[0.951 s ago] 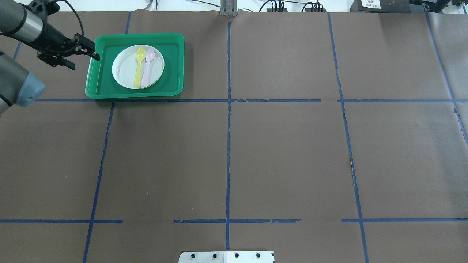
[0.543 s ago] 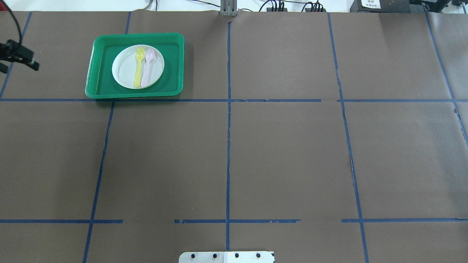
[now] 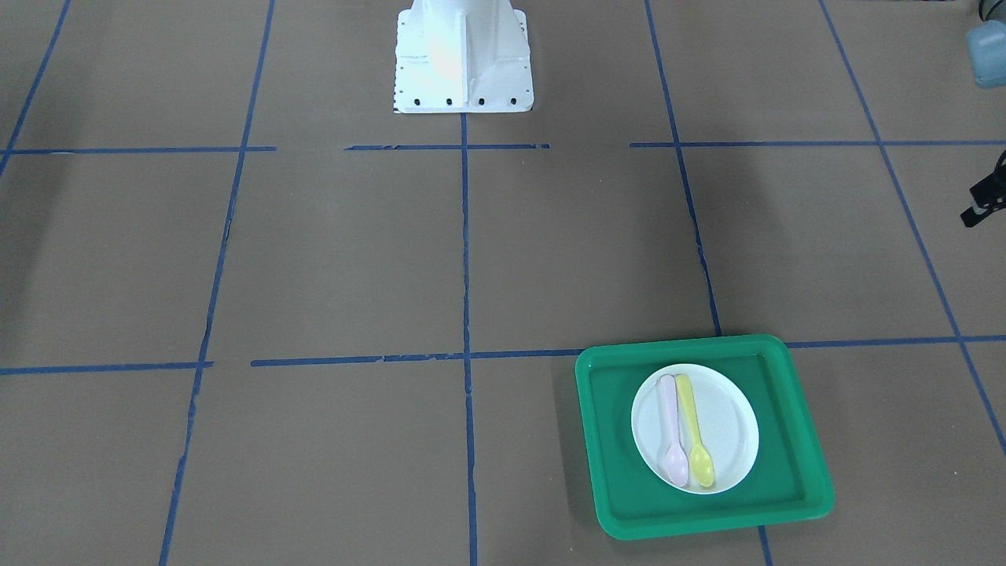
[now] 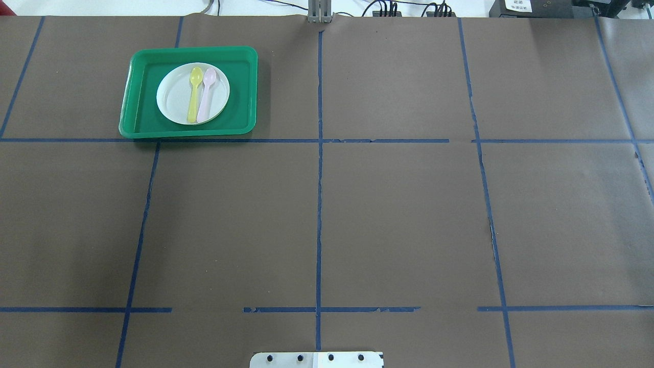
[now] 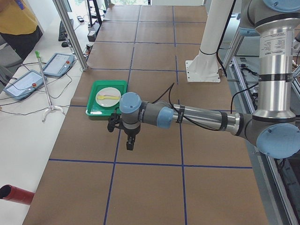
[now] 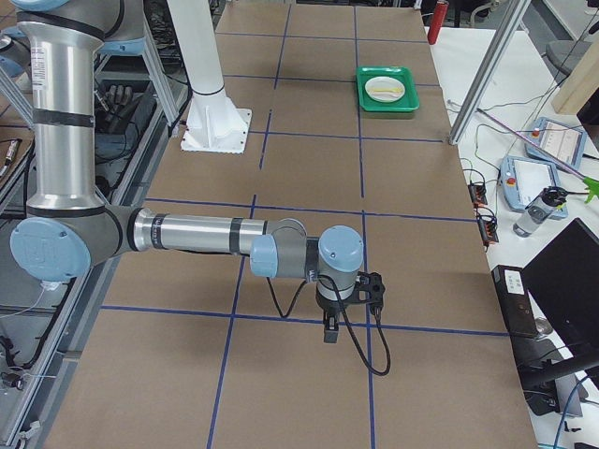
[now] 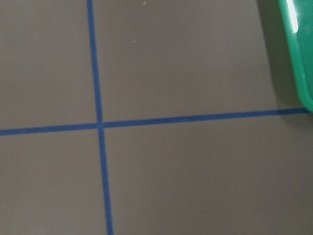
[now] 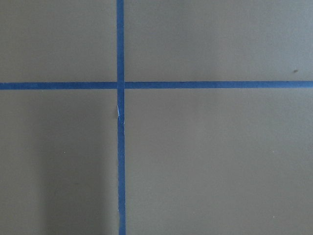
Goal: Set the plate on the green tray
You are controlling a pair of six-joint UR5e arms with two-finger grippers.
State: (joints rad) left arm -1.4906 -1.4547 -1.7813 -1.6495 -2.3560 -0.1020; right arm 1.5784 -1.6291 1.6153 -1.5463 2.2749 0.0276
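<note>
The green tray lies at the far left of the table; it also shows in the front-facing view. A white plate rests flat inside it, with a yellow spoon and a pink spoon on it. My left gripper hangs off the tray's side, apart from it, fingers spread and empty; only a sliver of the gripper shows at the front-facing view's right edge. The left wrist view catches the tray's corner. My right gripper is far from the tray, empty; I cannot tell whether it is open or closed.
The white robot base stands at the table's near middle edge. Blue tape lines cross the brown table cover. A side bench with teach pendants, a metal post and a person are beyond the tray's end.
My left arm has drawn back from the tray's left rim and left the overhead view on the left. The plate and spoons have not moved.
</note>
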